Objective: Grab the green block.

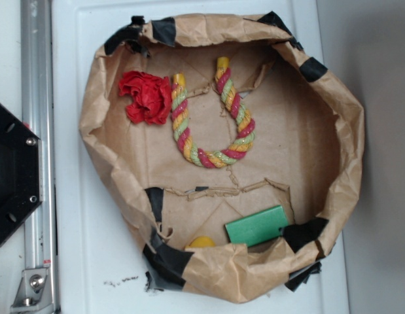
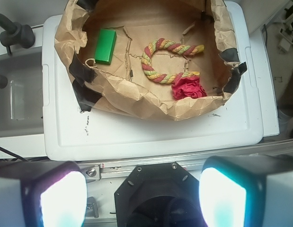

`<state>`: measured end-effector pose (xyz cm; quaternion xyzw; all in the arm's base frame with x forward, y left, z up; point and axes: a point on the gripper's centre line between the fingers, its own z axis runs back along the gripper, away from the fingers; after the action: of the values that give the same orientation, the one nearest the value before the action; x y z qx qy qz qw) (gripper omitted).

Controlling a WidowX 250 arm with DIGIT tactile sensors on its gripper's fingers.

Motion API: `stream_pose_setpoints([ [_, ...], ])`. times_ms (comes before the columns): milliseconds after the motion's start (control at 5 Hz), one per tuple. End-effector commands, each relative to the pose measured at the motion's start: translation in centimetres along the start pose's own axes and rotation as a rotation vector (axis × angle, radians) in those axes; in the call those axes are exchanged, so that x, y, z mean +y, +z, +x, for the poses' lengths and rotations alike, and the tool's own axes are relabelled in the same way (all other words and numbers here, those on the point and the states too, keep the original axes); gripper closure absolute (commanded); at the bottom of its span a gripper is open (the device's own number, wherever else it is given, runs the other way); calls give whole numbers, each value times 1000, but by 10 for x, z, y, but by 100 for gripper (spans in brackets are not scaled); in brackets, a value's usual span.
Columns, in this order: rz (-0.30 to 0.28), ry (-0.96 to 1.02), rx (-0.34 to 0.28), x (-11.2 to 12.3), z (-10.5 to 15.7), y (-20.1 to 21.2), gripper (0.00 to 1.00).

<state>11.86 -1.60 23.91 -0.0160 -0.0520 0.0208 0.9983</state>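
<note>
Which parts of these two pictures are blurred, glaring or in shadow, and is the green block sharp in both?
Wrist view: the two fingers at the bottom are blurred and glow whitish-cyan, while the green block is sharp. Exterior view: even, soft light; the green block is clear, partly behind the paper wall, which hides most of a yellow piece.
</note>
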Motion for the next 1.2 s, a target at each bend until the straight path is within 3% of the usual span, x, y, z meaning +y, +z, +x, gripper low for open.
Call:
stream_pose_setpoints([
  [0, 12, 193, -21, 7, 77, -42, 0],
  [200, 16, 242, -33, 7, 100, -69, 0],
  [400, -51, 236, -83, 8, 121, -105, 0],
  [600, -163, 178, -127, -7, 138, -125, 0],
  [800, -143, 174, -138, -20, 147, -139, 0],
  [1000, -175, 159, -145, -31, 157, -152, 0],
])
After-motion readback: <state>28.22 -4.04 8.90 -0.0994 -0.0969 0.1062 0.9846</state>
